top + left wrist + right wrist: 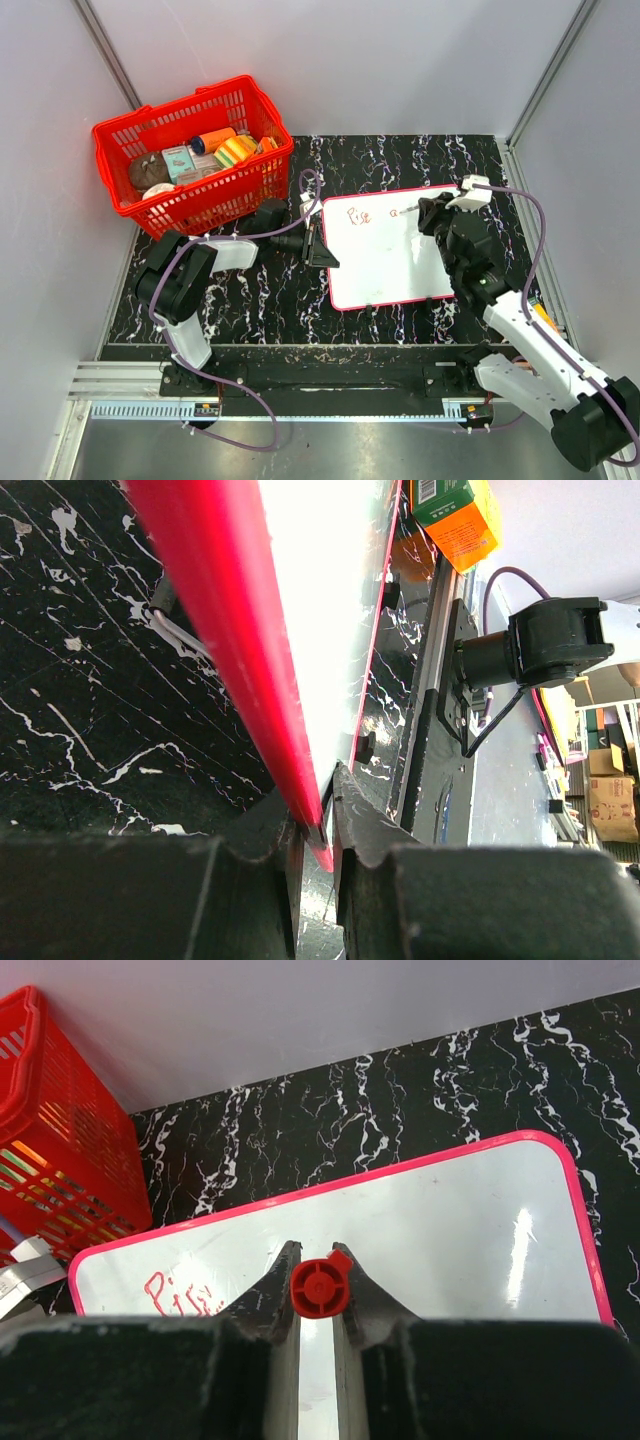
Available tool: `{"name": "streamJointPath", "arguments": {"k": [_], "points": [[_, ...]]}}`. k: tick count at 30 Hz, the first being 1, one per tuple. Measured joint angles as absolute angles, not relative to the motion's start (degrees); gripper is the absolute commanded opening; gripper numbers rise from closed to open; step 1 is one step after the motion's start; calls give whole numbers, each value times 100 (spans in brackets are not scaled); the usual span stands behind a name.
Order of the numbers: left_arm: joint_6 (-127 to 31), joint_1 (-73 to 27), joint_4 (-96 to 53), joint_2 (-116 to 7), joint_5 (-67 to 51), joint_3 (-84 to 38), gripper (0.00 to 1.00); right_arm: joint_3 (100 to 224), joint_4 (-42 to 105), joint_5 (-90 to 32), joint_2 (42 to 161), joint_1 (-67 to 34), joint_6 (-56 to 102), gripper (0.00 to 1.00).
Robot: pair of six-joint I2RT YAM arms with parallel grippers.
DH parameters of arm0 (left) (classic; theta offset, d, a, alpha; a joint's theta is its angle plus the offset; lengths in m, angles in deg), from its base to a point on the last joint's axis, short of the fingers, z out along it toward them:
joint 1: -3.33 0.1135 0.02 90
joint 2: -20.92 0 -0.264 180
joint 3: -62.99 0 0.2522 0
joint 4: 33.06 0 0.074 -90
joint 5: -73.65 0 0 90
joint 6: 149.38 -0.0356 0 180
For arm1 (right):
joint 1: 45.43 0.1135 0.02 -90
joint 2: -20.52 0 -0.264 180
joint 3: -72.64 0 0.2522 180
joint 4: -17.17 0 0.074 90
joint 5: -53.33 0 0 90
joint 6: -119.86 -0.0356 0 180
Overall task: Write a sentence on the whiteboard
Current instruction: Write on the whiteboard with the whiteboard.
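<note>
The whiteboard [385, 262] is held tilted up off the black marbled table, right of centre. Red handwritten words [360, 214] stand at its top left, with a small red mark [393, 212] beside them. My left gripper [318, 243] is shut on the board's left pink edge [262, 680], and the edge sits between its fingers [318, 825]. My right gripper [422, 213] is over the board's upper middle, shut on a red marker [321, 1288] that points at the white surface [450, 1220]. The writing also shows in the right wrist view [178, 1295], partly hidden by the gripper body.
A red basket [195, 155] holding several small items stands at the back left, close to the board's top left corner. A green and orange box [455, 515] lies past the board's far edge. Grey walls enclose the table on three sides.
</note>
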State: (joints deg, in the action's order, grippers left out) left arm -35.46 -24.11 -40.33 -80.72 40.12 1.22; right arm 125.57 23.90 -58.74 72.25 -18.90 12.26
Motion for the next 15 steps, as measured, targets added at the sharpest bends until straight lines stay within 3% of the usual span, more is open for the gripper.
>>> {"name": "streamJointPath", "arguments": {"k": [15], "points": [[-3552, -2416, -4029, -8068, 4007, 122, 0, 12726, 2176, -5978, 7586, -1890, 1228, 0]]}}
